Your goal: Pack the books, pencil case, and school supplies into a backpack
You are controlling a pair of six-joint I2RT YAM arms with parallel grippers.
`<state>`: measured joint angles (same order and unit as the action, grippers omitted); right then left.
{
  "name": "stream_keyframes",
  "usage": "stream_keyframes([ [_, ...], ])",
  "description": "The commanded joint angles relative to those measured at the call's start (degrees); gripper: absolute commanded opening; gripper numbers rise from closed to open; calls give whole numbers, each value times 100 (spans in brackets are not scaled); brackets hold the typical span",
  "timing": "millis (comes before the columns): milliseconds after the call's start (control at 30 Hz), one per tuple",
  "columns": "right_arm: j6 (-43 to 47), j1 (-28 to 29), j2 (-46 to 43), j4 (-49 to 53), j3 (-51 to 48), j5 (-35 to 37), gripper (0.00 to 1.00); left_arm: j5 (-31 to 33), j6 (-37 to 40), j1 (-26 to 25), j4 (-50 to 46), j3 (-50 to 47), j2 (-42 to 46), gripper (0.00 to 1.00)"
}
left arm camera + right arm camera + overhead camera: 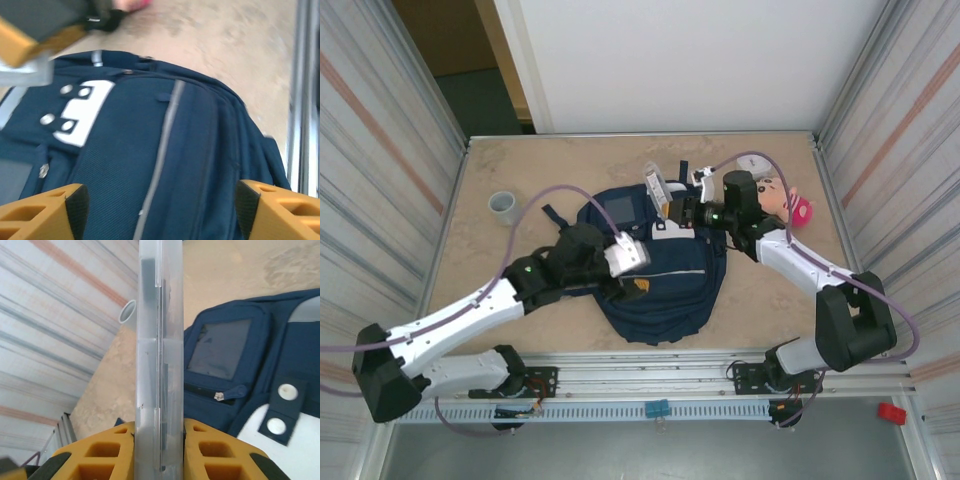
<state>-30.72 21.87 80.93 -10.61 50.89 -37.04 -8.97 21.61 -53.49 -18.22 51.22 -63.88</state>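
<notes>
**Mid-carry, insertion not yet done**

Backpack flat on counter, beneath left end effector, front side up. Right end effector, at backpack's top edge, clamped on pencil case. Next, likely: find zip opening, lower case in.

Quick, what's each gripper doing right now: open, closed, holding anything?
The left gripper is open and empty, above the backpack.
The right gripper is shut on the pencil case.
</notes>
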Motion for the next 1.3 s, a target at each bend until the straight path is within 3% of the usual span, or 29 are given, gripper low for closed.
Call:
stream_keyframes([
  [0,-98,-38,-236,-44,-77,30,11,238,1329,-230,-58,-1,-385,79],
  [500,-86,-120,-374,-11,-172,-14,10,578,1539,-328,257,246,-1556,83],
  [600,-87,-137,-406,-9,-186,-26,10,995,1390,-328,426,265,-1619,77],
  [700,-88,-156,-475,5,-220,-23,10,1361,1272,-328,648,283,-1561,64],
  [800,-79,-198,-568,20,-274,-16,10,1311,1180,-320,889,235,-1367,54],
  [1000,-81,-340,-794,86,-417,-1,9,1574,1044,-247,1109,178,-1343,48],
  [1133,-76,-397,-1012,136,-499,18,9,1973,935,-223,1303,107,-1636,51],
  [1267,-35,-440,-1240,299,-535,54,9,1619,902,-238,1336,84,-1812,50],
])
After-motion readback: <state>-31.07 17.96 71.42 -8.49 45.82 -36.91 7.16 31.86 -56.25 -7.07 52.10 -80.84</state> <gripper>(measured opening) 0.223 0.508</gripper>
